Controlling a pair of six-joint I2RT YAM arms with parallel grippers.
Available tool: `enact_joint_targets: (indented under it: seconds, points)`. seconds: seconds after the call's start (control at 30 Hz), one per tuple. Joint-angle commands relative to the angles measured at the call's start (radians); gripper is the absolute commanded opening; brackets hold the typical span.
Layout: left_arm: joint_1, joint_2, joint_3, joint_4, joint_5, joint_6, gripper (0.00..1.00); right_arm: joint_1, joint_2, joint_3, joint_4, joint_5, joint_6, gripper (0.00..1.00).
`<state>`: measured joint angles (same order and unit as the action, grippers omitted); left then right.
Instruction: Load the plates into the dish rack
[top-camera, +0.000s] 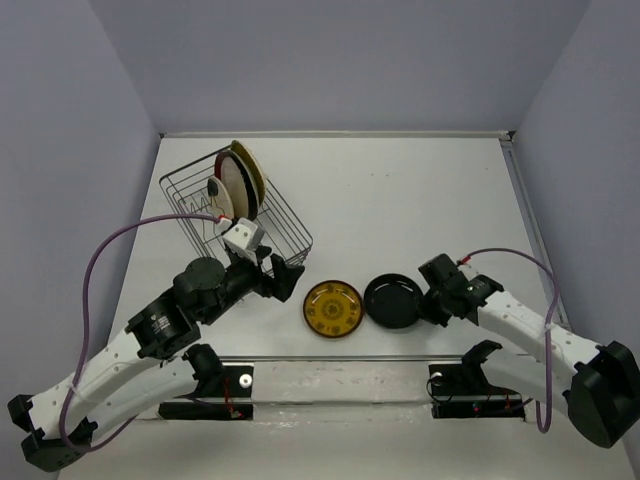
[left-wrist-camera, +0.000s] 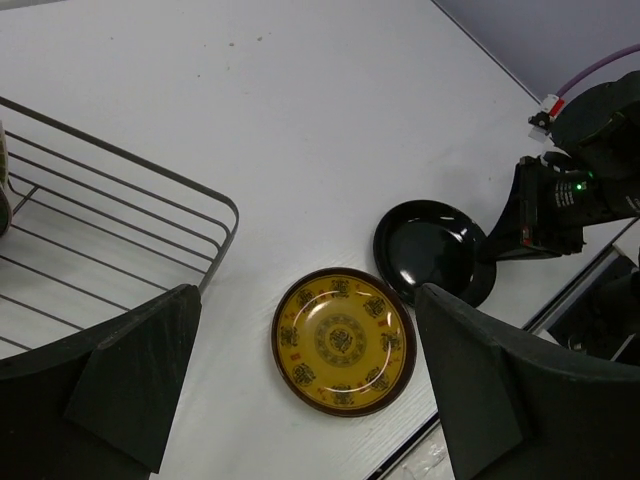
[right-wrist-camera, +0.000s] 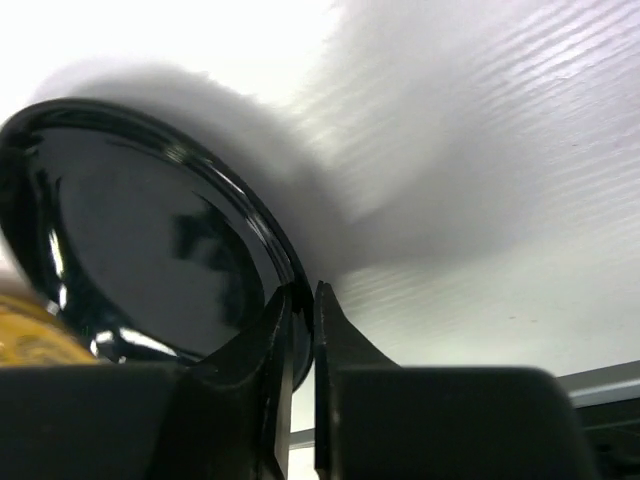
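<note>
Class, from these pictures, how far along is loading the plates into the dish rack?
Done: several plates stand on edge in the dark wire dish rack. In hand: the right claw is shut on the rim of the glossy black round plate. Left: that plate and the yellow dark-patterned round plate on the table; the left claw hangs open.

The black plate (top-camera: 392, 300) is glossy, the dish rack (top-camera: 285, 230) bare metal wire, the table (top-camera: 400, 200) seemingly matt.
</note>
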<state>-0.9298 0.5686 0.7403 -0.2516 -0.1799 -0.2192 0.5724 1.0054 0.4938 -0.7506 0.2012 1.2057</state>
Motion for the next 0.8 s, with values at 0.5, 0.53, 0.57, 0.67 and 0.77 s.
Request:
enact_joint_targets:
  seconds: [0.5,0.53,0.57,0.67,0.77]
  points:
    - [0.152,0.166,0.019,0.103,0.326,-0.091,0.99,-0.006,-0.2,0.351,-0.075,0.245,-0.326,0.07]
    - [0.161,0.172,0.019,0.106,0.324,-0.098,0.99,-0.006,-0.199,0.364,-0.044,0.227,-0.327,0.07]
    - [0.18,0.18,0.019,0.106,0.324,-0.104,0.99,-0.006,-0.179,0.386,-0.012,0.184,-0.38,0.07]
    - [0.197,0.204,0.019,0.112,0.319,-0.134,0.99,0.015,-0.12,0.431,0.117,0.132,-0.46,0.07]
    - [0.201,0.206,0.008,0.13,0.272,-0.175,0.99,0.049,-0.082,0.459,0.27,0.066,-0.552,0.07]
